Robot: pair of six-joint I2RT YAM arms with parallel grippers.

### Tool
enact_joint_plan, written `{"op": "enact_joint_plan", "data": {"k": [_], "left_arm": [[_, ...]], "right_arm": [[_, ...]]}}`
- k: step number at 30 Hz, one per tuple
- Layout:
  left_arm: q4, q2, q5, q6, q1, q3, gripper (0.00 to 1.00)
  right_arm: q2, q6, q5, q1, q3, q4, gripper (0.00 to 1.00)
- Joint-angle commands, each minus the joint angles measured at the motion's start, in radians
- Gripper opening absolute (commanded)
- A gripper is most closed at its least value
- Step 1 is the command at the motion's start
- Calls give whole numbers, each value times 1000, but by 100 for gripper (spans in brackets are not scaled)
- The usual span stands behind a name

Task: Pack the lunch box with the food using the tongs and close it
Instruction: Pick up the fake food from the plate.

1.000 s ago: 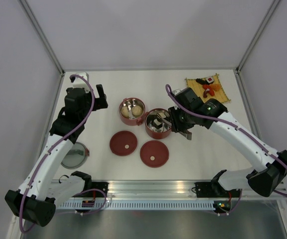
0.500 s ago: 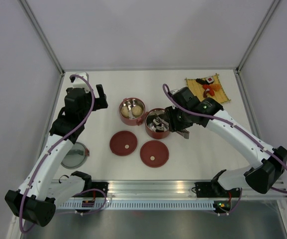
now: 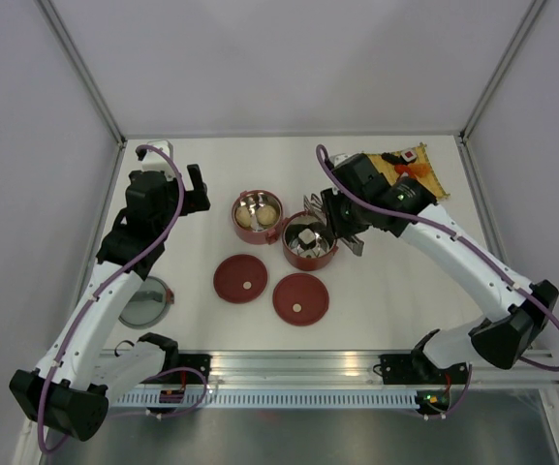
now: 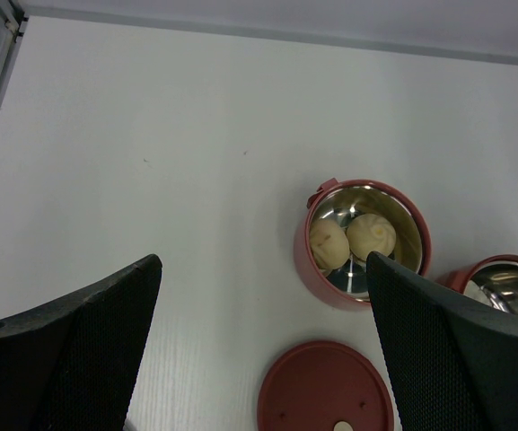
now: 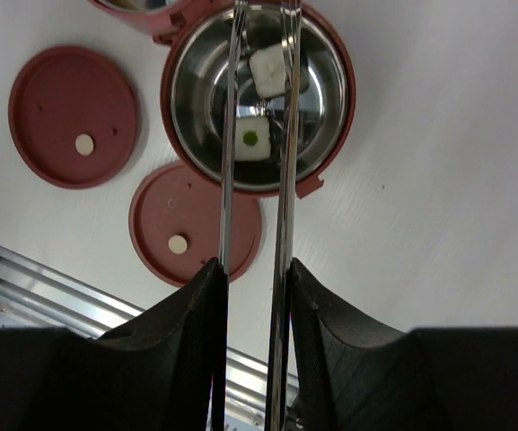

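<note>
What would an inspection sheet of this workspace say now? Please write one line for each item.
Surface: white table, a few tiny specks.
Job's things: left bowl holds two beige balls; right bowl holds white pieces; a lid and a second lid lie flat in front of the bowls; more food sits on the yellow mat.
Clutter: a round grey-green dish, partly behind the left arm.
Grippers: left gripper open, empty; right gripper shut on the tongs, which reach over the right bowl.
Cables: purple cables follow both arms.
Surroundings: pale walls, metal posts, a metal rail at the near edge.
</note>
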Motion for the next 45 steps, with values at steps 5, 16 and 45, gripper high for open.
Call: {"op": "enact_joint_plan", "data": {"k": [5,16,45], "left_arm": [[14,-26,17,-5,4,25,100],[16,-20,14,-5,4,23,100],[14,23,20,-1,4,20,100]], "right_arm": [[110,-51,51,-107,200,34,40],[295,-104,74,-437,248,182,40],[447,-169,-36,-733,119,325,44]]}}
